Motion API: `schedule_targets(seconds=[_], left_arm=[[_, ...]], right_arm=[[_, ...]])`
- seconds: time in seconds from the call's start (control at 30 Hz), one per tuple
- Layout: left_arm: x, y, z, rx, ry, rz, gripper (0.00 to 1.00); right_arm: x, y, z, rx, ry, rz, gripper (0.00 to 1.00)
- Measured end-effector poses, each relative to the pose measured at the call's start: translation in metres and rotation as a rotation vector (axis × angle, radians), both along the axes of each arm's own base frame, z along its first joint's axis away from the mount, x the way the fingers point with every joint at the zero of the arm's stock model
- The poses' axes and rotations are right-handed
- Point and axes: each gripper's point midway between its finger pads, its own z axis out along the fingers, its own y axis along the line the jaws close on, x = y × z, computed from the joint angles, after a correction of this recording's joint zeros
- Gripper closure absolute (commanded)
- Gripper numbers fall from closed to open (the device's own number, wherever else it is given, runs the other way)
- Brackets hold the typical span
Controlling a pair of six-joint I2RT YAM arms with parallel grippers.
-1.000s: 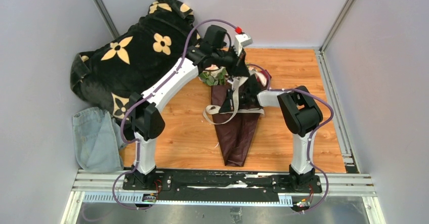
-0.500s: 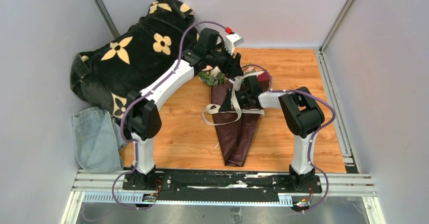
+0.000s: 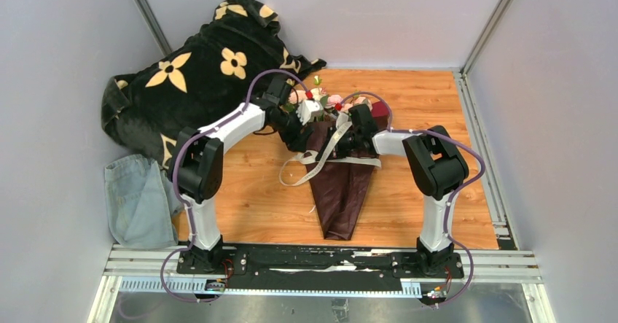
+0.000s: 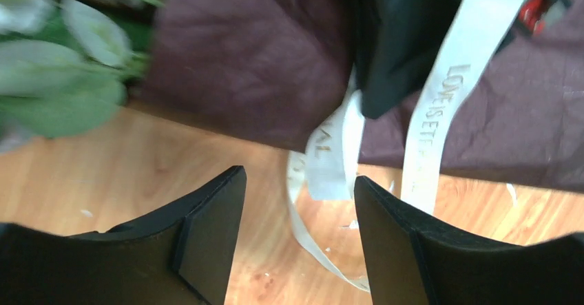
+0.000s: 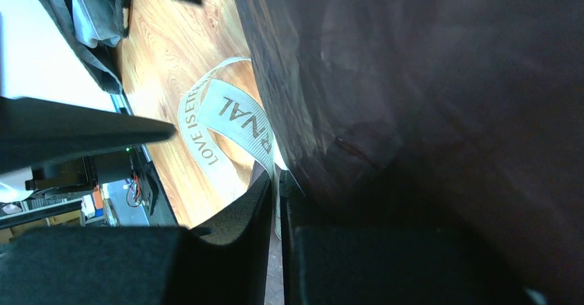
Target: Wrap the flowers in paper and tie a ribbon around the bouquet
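The bouquet lies on the wooden table as a dark maroon paper (image 3: pixel 341 192) cone, with the pink and cream flowers (image 3: pixel 328 101) at its far end. The cream ribbon (image 3: pixel 318 152) crosses the cone and loops onto the wood on its left. My right gripper (image 3: pixel 340 138) lies over the cone's upper part, shut on the ribbon (image 5: pixel 227 112), which runs thin between its jaws (image 5: pixel 279 181) against the paper (image 5: pixel 413 78). My left gripper (image 3: pixel 300 135) is open just left of the cone. Between its fingers (image 4: pixel 299 181) hangs a ribbon (image 4: pixel 441 112) loop, untouched, with paper (image 4: pixel 255 50) and green leaves (image 4: pixel 62 91) beyond.
A black blanket (image 3: pixel 189 82) with cream flower prints is heaped at the back left. A blue denim cloth (image 3: pixel 138 199) lies at the front left. Grey walls close in the table on three sides.
My left gripper has opened, let go of the ribbon and swung from above the flowers down to the cone's left side. The flower heads now show. My right gripper has stayed put.
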Motion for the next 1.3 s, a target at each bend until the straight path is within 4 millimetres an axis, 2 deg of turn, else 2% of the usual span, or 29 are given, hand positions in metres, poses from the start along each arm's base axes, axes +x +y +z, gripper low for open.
schedule_targets(seconds=[0.07,0.1,0.27,0.37,0.43,0.47,0.5,0.53,0.57,0.73,0.87,0.97,1.03,1.3], left_arm=[[-0.018,0.005,-0.020,0.038,0.041,-0.049,0.32],[-0.020,0.005,-0.024,0.046,0.043,-0.063,0.32],[-0.017,0.005,-0.031,0.055,0.019,-0.103,0.33],[-0.017,0.001,-0.033,0.055,0.006,-0.118,0.38],[-0.018,-0.003,-0.037,0.063,0.002,-0.124,0.49],[-0.019,-0.005,-0.039,0.069,0.004,-0.125,0.59],[-0.020,-0.007,-0.042,0.081,0.000,-0.128,0.72],[-0.021,-0.009,-0.045,0.087,0.007,-0.124,0.90],[-0.021,-0.010,-0.048,0.097,0.005,-0.126,1.00],[-0.022,-0.007,-0.054,0.132,0.028,-0.071,1.00],[-0.023,0.003,-0.063,0.172,0.051,-0.004,1.00],[-0.033,0.014,-0.078,0.215,0.093,0.043,1.00],[-0.036,0.016,-0.080,0.232,0.093,0.060,1.00],[-0.043,0.007,-0.080,0.247,0.092,0.081,1.00]], right_arm=[[0.000,0.000,0.000,-0.002,0.005,0.000,0.88],[-0.001,0.000,0.000,-0.003,0.007,0.000,0.88],[-0.001,0.000,0.000,-0.007,0.014,0.001,0.88],[-0.001,0.000,0.001,-0.008,0.016,0.001,0.88],[-0.001,0.000,0.001,-0.008,0.017,0.001,0.87],[-0.001,0.000,0.002,-0.009,0.018,0.001,0.86],[-0.001,0.000,0.002,-0.010,0.021,0.001,0.86],[-0.001,0.000,0.002,-0.011,0.021,0.002,0.85],[-0.001,-0.001,0.002,-0.014,0.022,0.004,0.83],[0.002,-0.004,0.011,-0.042,0.048,-0.003,0.78],[0.008,-0.016,0.026,-0.078,0.069,-0.051,0.75],[0.017,-0.034,0.038,-0.093,0.081,-0.107,0.75],[0.022,-0.047,0.043,-0.106,0.095,-0.150,0.74],[0.036,-0.093,0.039,-0.186,0.158,-0.269,0.74]])
